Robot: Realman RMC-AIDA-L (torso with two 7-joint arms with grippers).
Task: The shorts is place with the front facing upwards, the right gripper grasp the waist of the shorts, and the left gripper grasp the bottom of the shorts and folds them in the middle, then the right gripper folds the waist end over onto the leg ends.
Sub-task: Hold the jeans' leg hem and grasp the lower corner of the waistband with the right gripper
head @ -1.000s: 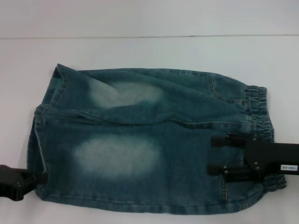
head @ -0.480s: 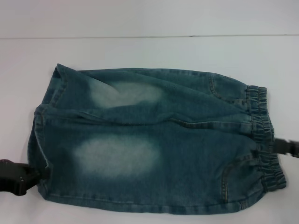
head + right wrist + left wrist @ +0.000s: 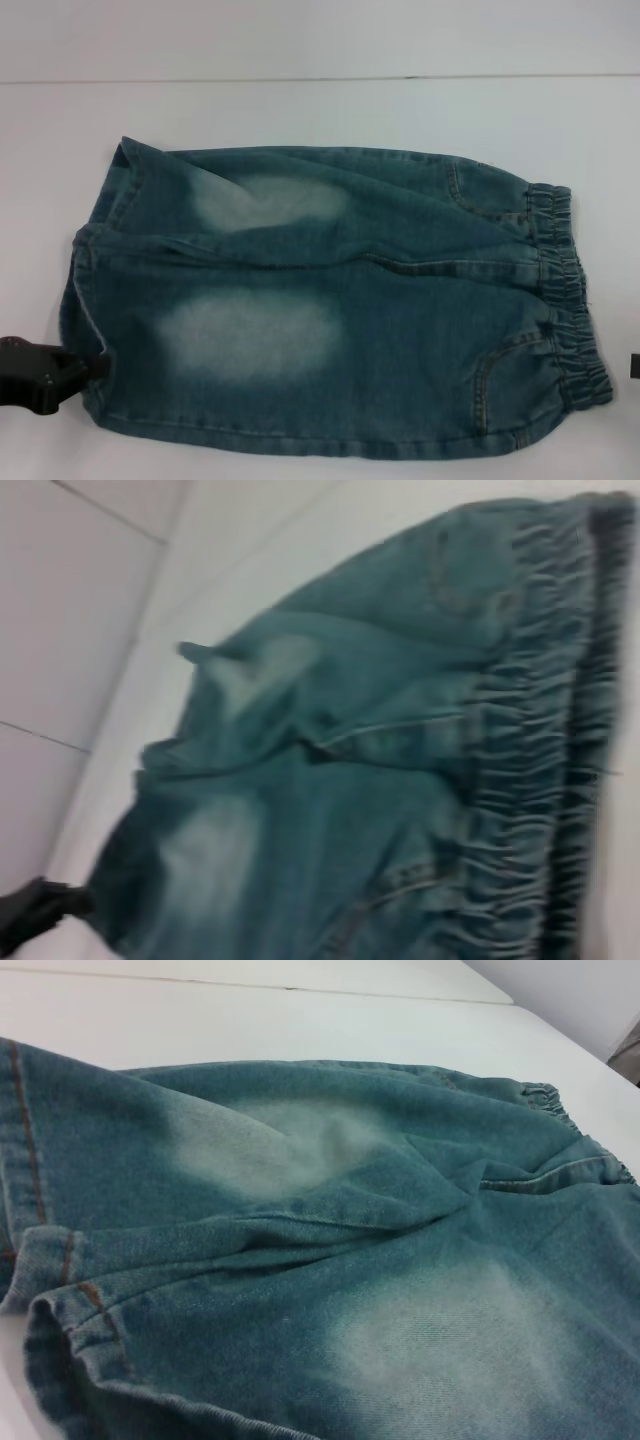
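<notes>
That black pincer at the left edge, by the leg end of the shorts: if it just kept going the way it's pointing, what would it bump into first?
Most likely the shorts themselves. The left pincer points at the near leg's hem, its tip already closed on the denim, holding it.

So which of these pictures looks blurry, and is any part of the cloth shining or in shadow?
Right wrist view: smeared throughout, the waist gathers streaked. Head view: fairly clear, evenly lit, no glare on the shorts, only soft shadow in the central fold. Left wrist view: near hem slightly soft, pale patches are faded dye, not shine.
</notes>
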